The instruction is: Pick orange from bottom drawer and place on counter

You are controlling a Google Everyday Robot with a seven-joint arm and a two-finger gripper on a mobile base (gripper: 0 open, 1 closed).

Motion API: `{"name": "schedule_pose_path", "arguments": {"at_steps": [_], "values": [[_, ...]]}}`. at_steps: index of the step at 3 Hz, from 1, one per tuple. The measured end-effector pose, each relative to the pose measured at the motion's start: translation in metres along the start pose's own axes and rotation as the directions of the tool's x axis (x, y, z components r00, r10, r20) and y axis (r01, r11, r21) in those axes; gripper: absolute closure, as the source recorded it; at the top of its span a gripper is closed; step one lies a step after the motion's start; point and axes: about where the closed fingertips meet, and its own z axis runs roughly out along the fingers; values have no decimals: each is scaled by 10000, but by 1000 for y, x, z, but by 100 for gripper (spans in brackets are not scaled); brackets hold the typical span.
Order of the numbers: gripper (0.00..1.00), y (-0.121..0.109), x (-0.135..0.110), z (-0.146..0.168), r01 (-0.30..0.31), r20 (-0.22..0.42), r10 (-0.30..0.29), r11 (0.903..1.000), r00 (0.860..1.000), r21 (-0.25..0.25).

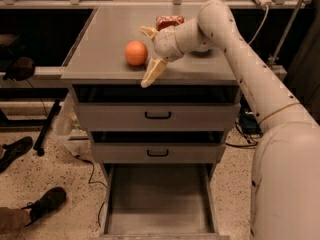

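At far left, on the speckled floor, lie two dark shoes (47, 201), no part of the job. Next comes the small smooth round orange (135, 53), sitting on the wide matte grey desk (100, 39) that tops the cabinet, near its front edge. Just right of it is the cream two-fingered pincer (145, 57), spread wide, one finger behind the fruit and the other hanging past the desk's front edge. It grips nothing, though I cannot tell from this angle whether a finger brushes the fruit's side. Below, the lowest grey metal drawer (157, 204) stands pulled out, its shallow tray seemingly bare. Behind the wrist lies a crinkly red snack packet (170, 21), and the pale jointed arm (250, 69) runs off to the right. By my reading the fetching and placing are done: the fruit rests on the desk, free of the fingers. What is left is only to draw the pincer clear without nudging the fruit into a roll.
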Motion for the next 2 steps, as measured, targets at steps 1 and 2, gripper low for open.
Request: {"name": "schedule_pose_path", "arguments": {"at_steps": [1,2], "values": [[0,1,-1,2,61,55,-61,10000,10000,-27],[0,1,-3,-23,264,56,-267,9983,9996,524]]}}
